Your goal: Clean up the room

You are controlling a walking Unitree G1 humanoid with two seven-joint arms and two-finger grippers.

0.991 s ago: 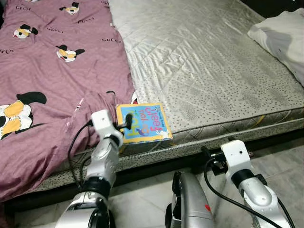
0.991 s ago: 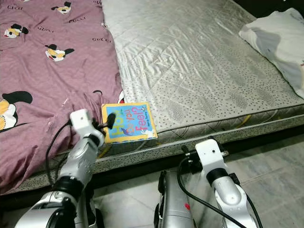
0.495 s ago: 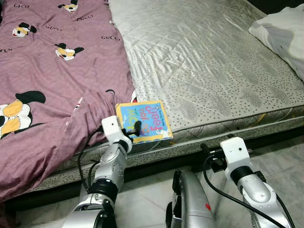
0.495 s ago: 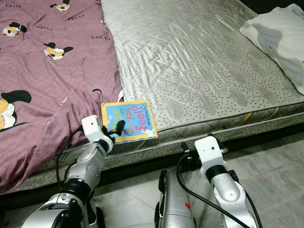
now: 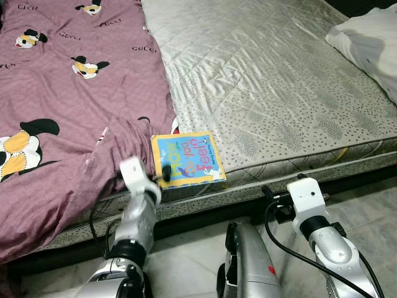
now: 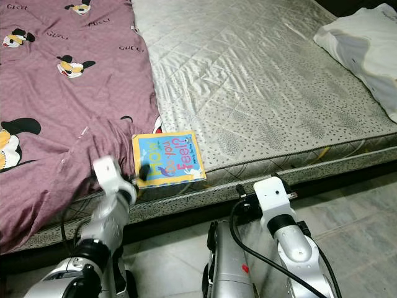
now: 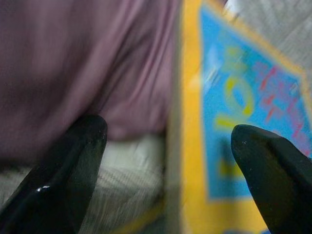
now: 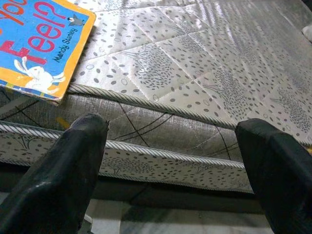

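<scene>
since half a second ago the left claw (image 5: pixel 162 180) has pulled back from over the book (image 5: pixel 187 159) to its near left corner, fingers spread, gripping nothing. purple sheet (image 5: pixel 62 112) lies left; book rests flat at the mattress (image 5: pixel 267 81) edge, untouched. judgement: regrasp pending. right claw (image 8: pixel 175 170) hovers released by the mattress side; pillow (image 5: pixel 369 43) far right.

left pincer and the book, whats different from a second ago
The left pincer has drawn back toward the near edge of the book: a second ago its tip lay over the cover, now it sits at the book's near left corner, open, the arm blurred with motion. The book has not visibly shifted on the mattress beside the purple blanket. The right pincer hangs open below the mattress edge as before.
</scene>
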